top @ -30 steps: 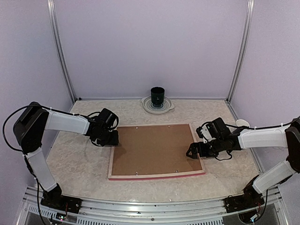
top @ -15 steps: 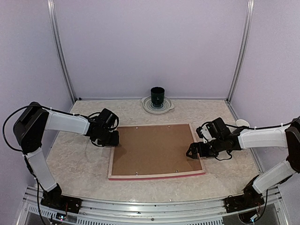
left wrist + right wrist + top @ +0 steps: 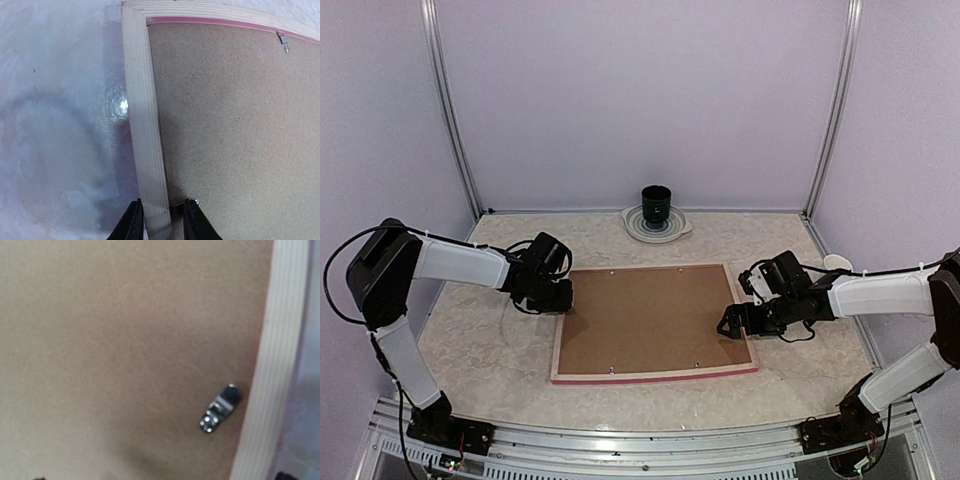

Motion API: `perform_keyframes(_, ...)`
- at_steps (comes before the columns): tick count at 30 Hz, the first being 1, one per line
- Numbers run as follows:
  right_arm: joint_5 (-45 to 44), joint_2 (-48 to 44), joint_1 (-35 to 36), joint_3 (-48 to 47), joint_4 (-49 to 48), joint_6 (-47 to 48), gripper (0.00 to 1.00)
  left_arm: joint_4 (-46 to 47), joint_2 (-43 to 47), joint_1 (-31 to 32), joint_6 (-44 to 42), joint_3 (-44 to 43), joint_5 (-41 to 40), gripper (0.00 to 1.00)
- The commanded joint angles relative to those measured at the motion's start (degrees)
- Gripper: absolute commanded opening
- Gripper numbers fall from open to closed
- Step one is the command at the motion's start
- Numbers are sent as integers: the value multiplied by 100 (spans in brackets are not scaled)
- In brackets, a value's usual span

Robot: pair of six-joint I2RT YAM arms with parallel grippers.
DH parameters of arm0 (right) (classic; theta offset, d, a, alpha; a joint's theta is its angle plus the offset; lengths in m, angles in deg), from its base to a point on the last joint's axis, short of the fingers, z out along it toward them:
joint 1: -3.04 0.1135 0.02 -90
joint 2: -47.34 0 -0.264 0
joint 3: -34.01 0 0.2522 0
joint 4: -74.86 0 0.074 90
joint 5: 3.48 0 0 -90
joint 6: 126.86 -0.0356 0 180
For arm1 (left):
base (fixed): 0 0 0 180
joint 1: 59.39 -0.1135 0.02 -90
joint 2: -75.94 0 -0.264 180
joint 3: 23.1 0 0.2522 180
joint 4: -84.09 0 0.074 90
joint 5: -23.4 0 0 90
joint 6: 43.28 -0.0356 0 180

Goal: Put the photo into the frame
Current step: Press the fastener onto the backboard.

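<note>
Unmoved since a second ago, the frame [image 3: 144, 110] lies back-up mid-table [image 3: 490, 345], brown backing board [image 3: 650, 320] inside. My left hand [image 3: 163, 221] has narrowed astride its left rim, not quite pinching. My right hand [image 3: 733, 322] hovers spread over the right edge.

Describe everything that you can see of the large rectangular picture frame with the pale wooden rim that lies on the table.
The large rectangular picture frame lies flat, back up, on the marbled table. Its narrow rim looks like pale grained wood; a pink edge shows along the near side. A plain brown backing board fills it, with small metal clips at its border. The left gripper straddles the left rail; the open right gripper hangs over the right edge.
</note>
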Motion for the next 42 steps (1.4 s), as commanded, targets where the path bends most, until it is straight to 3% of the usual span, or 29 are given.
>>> perform_keyframes(1,11,35,-48,-10,-62,60,99,-252,42,34,-26,147,-1,28)
perform_keyframes(11,2,5,-48,9,-61,62,99,-214,-46,25,-31,74,21,27)
perform_keyframes(17,7,22,-48,8,-64,60,99,-118,22,18,-18,4,231,32)
perform_keyframes(42,29,36,-48,-42,-22,87,99,314,178,-210,-23,44,417,31)
